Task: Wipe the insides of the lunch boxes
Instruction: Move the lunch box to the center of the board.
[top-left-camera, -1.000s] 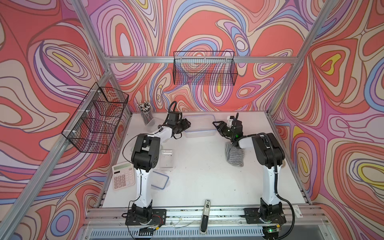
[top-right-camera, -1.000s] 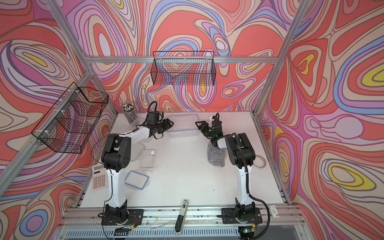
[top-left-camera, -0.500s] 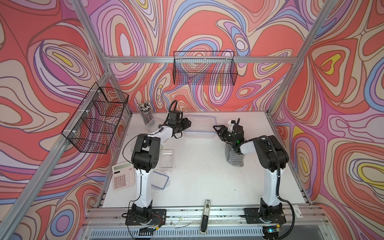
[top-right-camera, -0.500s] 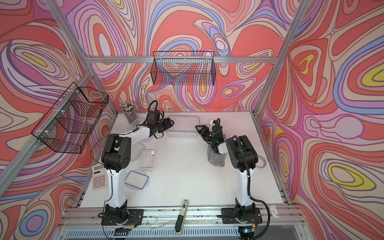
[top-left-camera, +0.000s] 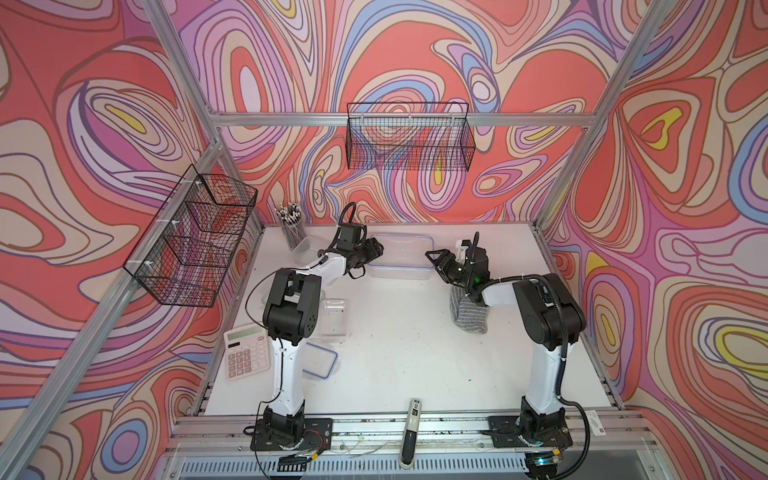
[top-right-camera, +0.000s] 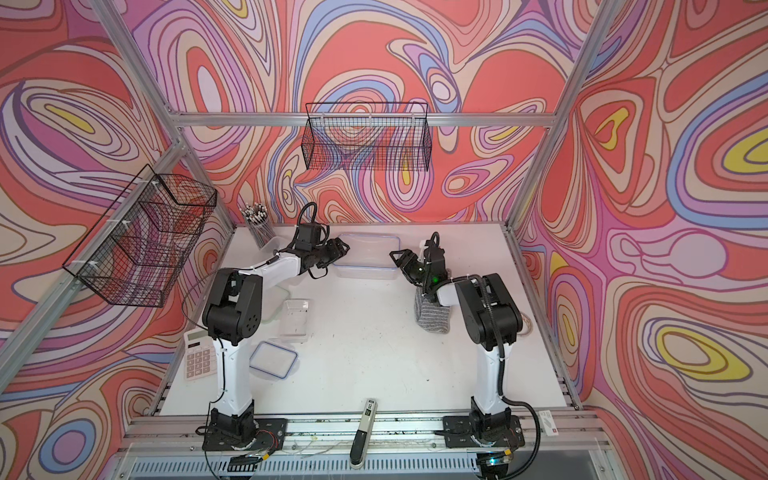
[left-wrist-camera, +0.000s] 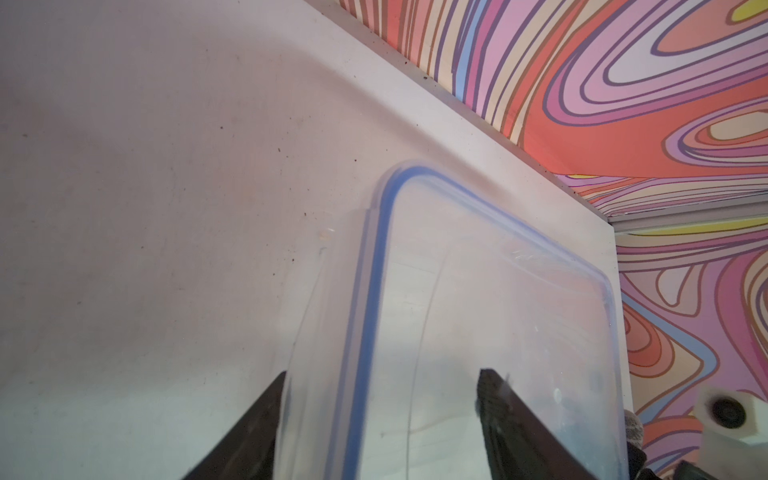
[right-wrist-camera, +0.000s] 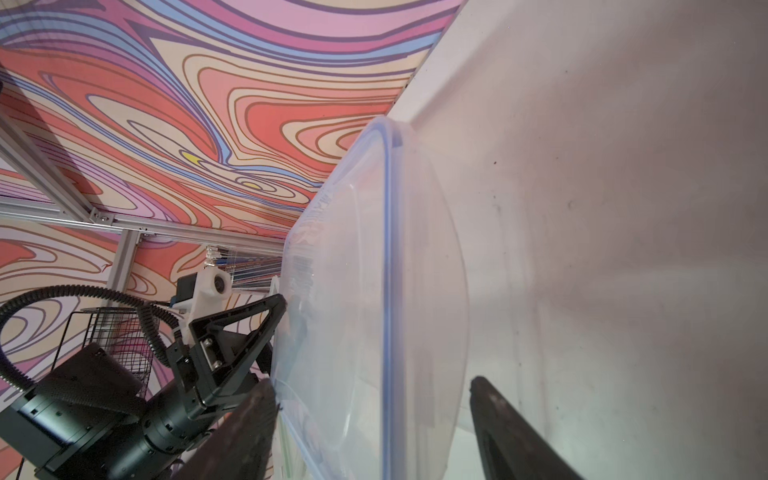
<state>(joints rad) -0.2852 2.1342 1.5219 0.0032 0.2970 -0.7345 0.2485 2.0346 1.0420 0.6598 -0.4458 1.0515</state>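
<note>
at far table (top-left-camera: 395, 353) centre, lidded large lunch box (top-left-camera: 401, 257) awaits wiping; left end effector (top-left-camera: 375, 249), right end effector (top-left-camera: 436, 262) released; cloth (top-left-camera: 469, 316) unheld.

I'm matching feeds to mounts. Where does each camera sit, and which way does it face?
Top views: high in front, above the arm bases, facing down toward the back wall; both arms show whole, left gripper and right gripper at either end of the large lunch box.
Left wrist: on the left arm, looking past its spread fingers at that box's blue-rimmed lid.
Right wrist: on the right arm, facing the box's other end; own fingers and left gripper show.
Shared: all show the large lunch box.
</note>
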